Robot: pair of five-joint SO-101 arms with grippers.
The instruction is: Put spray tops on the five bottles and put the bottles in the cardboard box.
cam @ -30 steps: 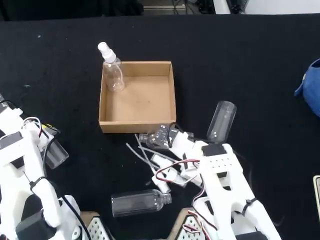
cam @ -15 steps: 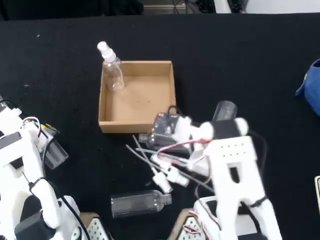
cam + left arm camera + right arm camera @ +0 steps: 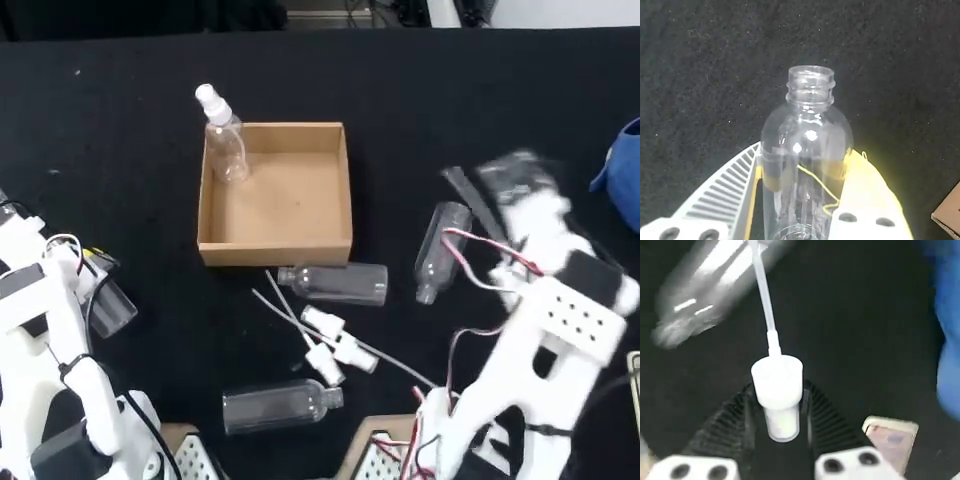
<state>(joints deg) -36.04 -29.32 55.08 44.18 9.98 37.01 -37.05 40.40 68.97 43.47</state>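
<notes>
Far left, the left end effector is clamped around an open-necked bottle, held just above the black counter. Next over, the cardboard box has one capped bottle standing upright in its far left corner. A bare bottle lies on its side just in front of the box, with three loose spray tops near it and a third bottle lying closer to the arms. A fourth bottle lies tilted to the right of the box. Beyond that, the right end effector is raised and pinches a spray top, tube pointing away. A blue thing sits at the right edge.
</notes>
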